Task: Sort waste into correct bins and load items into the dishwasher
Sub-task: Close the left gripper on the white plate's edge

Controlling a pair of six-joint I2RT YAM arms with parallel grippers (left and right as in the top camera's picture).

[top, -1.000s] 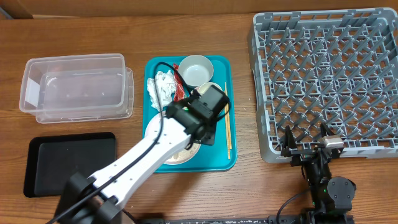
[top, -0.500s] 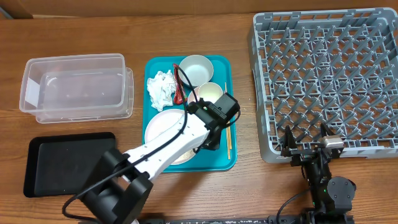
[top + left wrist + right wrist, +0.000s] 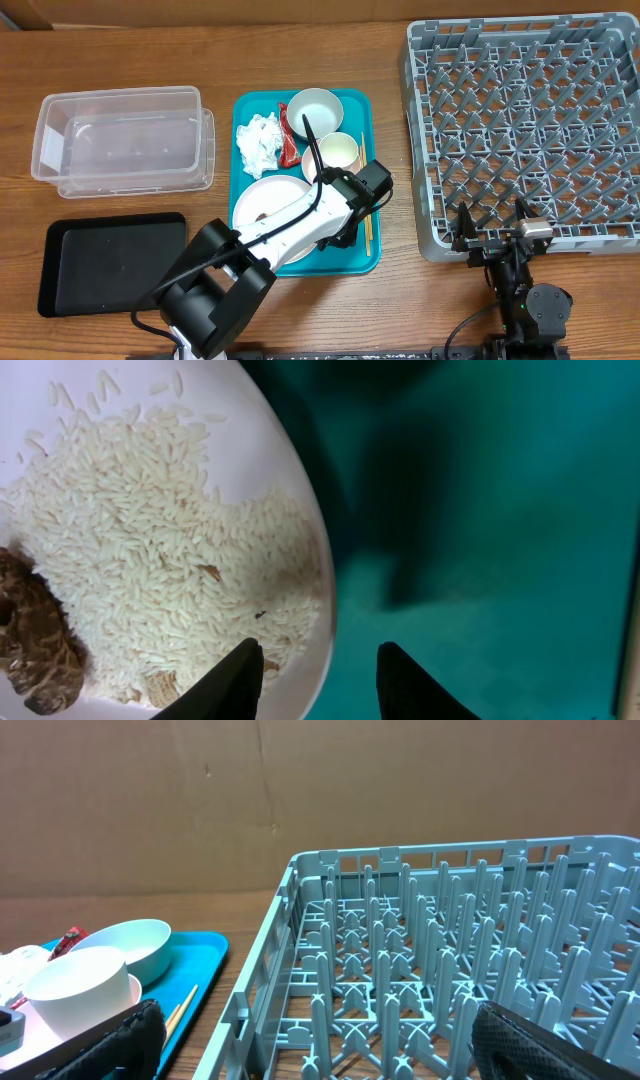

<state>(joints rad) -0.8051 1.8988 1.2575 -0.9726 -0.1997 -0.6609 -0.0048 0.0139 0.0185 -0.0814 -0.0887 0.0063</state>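
Two tools: both standing released, grasping nothing.
Left tool (image 3: 320,652): straddling the plate (image 3: 228,432) rim on the teal tray (image 3: 480,590).
Plate: carrying rice (image 3: 150,540) and a brown scrap (image 3: 35,635).
Right tool (image 3: 320,1040): sitting beside the rack (image 3: 450,950).

The overhead view looks straight down on the table (image 3: 220,30) from high up, taking in the clear tub (image 3: 120,95) at upper left, black tray (image 3: 110,260) at lower left, teal tray (image 3: 362,105) in the centre and grey rack (image 3: 415,140) at right. The left wrist view faces down, very close on the plate (image 3: 270,450) rim and teal tray, left fingers (image 3: 232,682) at its bottom edge. The right wrist view sits low, looking level across the rack, right fingers (image 3: 120,1040) in the bottom corners. All three share the teal tray.
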